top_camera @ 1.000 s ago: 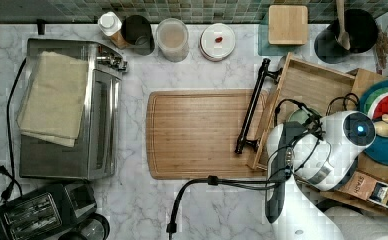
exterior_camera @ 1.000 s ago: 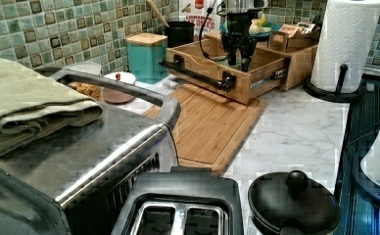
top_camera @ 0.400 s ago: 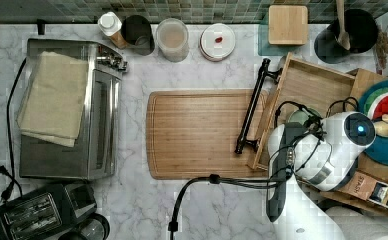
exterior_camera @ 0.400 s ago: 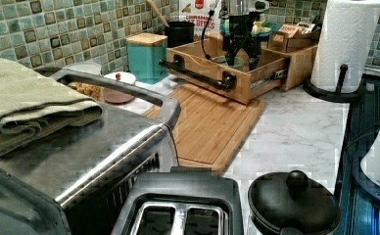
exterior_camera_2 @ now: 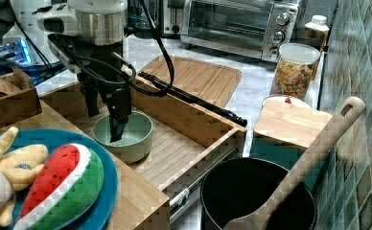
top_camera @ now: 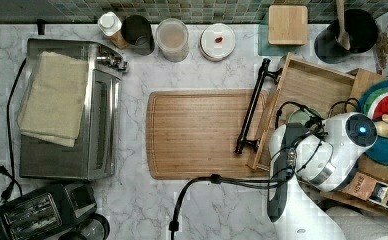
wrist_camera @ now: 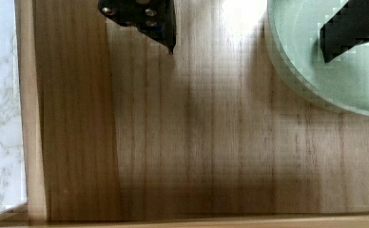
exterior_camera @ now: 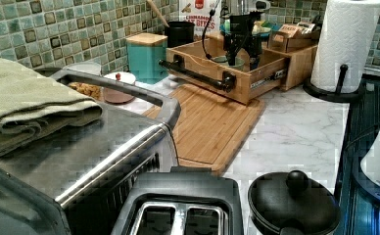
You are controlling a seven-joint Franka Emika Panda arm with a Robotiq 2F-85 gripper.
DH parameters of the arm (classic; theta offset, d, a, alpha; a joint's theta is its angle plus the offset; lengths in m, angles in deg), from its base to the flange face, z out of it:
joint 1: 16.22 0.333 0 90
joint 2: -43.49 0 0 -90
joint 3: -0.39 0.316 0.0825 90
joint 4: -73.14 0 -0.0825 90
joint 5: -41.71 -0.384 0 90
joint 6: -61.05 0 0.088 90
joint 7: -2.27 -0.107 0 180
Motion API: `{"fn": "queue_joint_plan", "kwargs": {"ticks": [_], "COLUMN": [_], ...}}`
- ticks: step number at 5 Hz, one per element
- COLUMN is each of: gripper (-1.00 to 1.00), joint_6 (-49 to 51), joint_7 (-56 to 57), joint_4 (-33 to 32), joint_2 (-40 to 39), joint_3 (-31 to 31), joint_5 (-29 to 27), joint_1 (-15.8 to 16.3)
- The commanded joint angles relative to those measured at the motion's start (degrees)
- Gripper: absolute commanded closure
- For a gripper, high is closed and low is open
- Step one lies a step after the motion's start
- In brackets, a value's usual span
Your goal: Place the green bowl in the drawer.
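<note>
- Gripper: hung low inside the drawer, spread wide, clamped on nothing.
- Two fingers counted: one finger dipped into the green bowl, the other finger stood outside over bare wood, with the bowl's wall between them; contact with the bowl could not be told.
- One green bowl: sat upright on the drawer floor, partly under the arm in the top view, toward the end of the drawer nearer the top view's bottom.
- One drawer: stood pulled open, with one long black bar handle across its front.
- One cutting board: lay on the counter just beside the handle, on the top view's left of the drawer.
- One teal plate with one watermelon slice: rested on the wooden top beside the drawer, close in front of the bowl in the right view.
- Edges: in the wrist view, left a strip of bare floor between bowl rim and drawer wall, bowl and wall apart.
- Open room: showed most of the drawer floor bare toward the top view's top, raised sides all round.
</note>
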Motion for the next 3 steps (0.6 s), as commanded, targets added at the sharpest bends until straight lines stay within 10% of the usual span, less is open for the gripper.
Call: {"fn": "queue_joint_plan", "kwargs": {"ticks": [1,3], "gripper": [-1.0,-1.0], "joint_6": [-0.6,-0.6], "joint_7": [-3.0,-2.9], "joint_4": [3.7,3.7], "joint_2": [1.1,1.0], "joint_3": [-1.0,-1.4], "joint_5": [0.0,-0.2], "joint_1": [0.0,0.5]}}
